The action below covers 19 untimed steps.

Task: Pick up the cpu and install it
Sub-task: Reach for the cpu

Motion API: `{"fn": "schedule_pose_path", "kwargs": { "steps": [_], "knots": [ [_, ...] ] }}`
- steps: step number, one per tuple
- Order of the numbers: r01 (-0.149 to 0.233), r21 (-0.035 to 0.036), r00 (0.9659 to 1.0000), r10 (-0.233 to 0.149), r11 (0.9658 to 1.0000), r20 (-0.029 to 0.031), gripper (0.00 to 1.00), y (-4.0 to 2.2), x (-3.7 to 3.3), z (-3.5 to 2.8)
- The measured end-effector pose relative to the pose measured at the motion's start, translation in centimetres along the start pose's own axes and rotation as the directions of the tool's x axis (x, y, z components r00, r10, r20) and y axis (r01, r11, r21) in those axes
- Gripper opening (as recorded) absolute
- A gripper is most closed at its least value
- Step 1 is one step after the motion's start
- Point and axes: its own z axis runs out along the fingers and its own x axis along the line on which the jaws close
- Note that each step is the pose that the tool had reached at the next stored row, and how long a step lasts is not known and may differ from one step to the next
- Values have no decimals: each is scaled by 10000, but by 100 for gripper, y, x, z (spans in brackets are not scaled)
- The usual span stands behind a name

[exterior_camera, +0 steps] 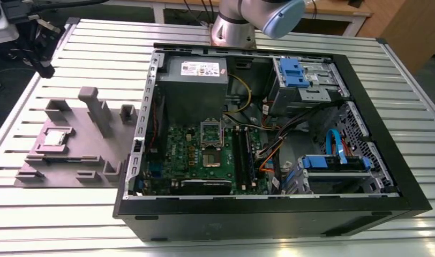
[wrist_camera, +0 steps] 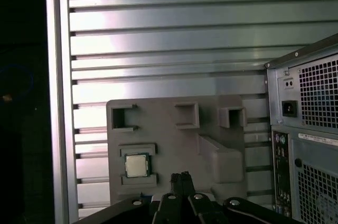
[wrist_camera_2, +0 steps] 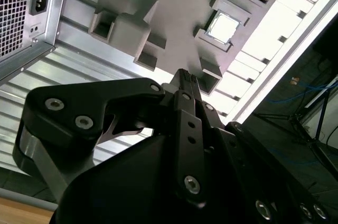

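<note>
Silvery cpu (wrist_camera: 136, 165) lay seated in the grey tray (wrist_camera: 174, 150). The gripper (wrist_camera: 181, 177) hung over that tray, fingertips pressed together, holding nothing.

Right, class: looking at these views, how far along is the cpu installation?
Nothing looks done yet: the cpu lies in its recess on the grey tray, outside the case, and the motherboard socket shows a dark centre. In hand: the jaws, shut and empty, hang over the tray near the cpu in both wrist views. Left: the pick-up and the whole installation.
</note>
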Motion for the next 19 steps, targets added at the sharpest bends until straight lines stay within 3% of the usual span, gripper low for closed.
{"fn": "schedule_pose_path", "kwargs": {
  "steps": [7,12,19],
  "knots": [
    [0,-1,10000,0,10000,1,10,-1,2,6],
    [-1,-1,10000,1,10000,1,10,-14,3,61],
    [0,0,10000,0,10000,-2,10,-92,2,137]
  ]
}}
